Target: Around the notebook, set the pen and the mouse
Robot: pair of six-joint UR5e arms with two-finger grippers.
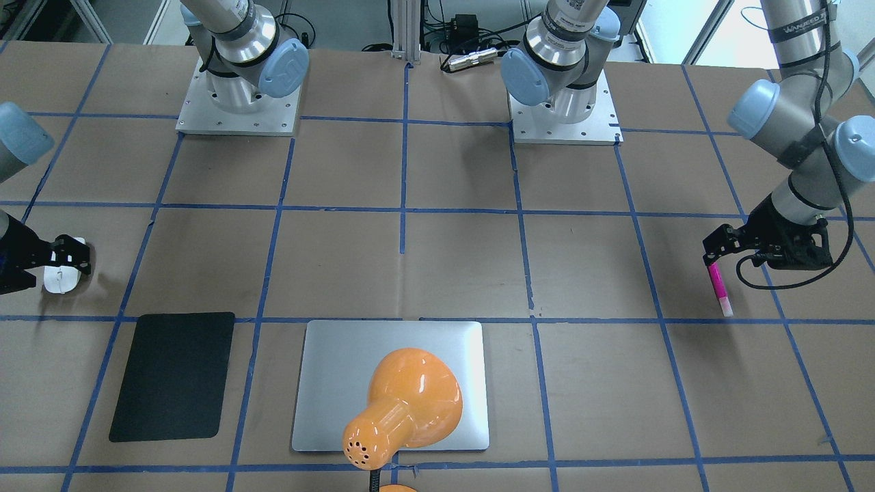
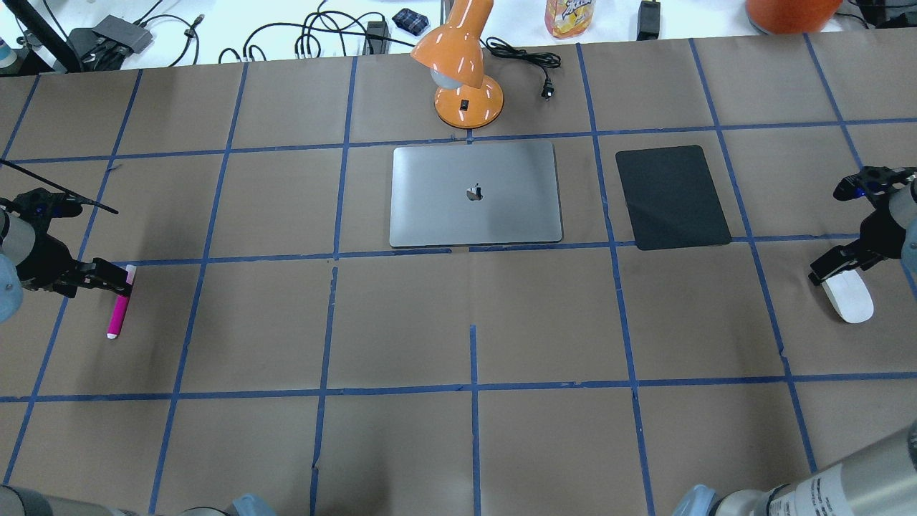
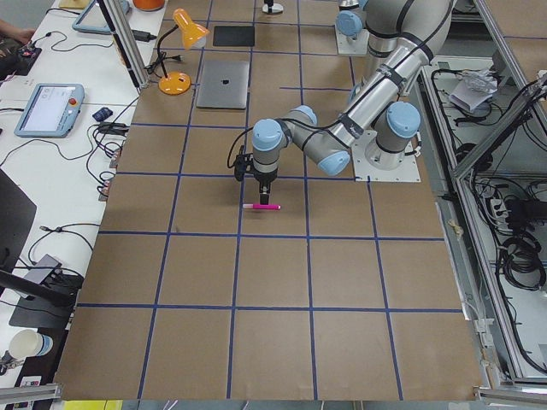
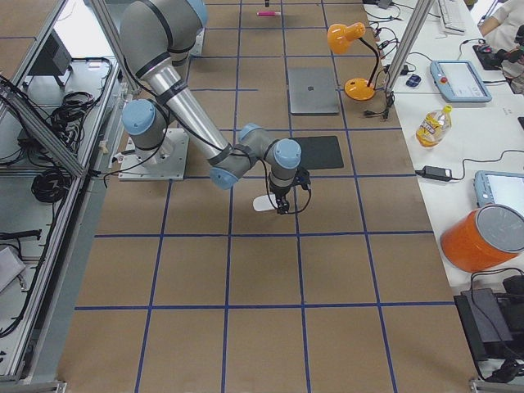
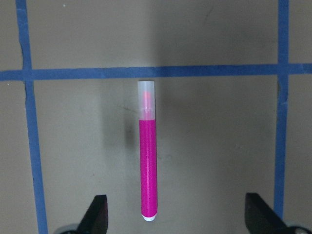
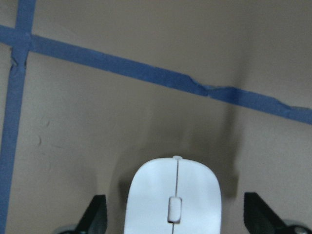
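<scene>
The magenta pen [image 5: 148, 165] lies flat on the brown paper at the robot's far left, pale cap pointing away from the wrist. My left gripper [image 5: 178, 215] hangs open over its rear end, with both fingers well clear of it; from overhead the left gripper [image 2: 120, 281] sits just above the pen [image 2: 118, 304]. The white mouse [image 6: 173, 200] rests on the table at the far right. My right gripper [image 6: 176, 215] straddles it, open and not touching; overhead the right gripper [image 2: 831, 271] is by the mouse [image 2: 849, 299]. The silver notebook [image 2: 476, 193] lies closed at the table's far middle.
An orange desk lamp [image 2: 462, 72] stands just beyond the notebook, its head leaning over it in the front-facing view. A black mat [image 2: 672, 197] lies to the notebook's right. Cables, a bottle and devices line the white bench behind the table.
</scene>
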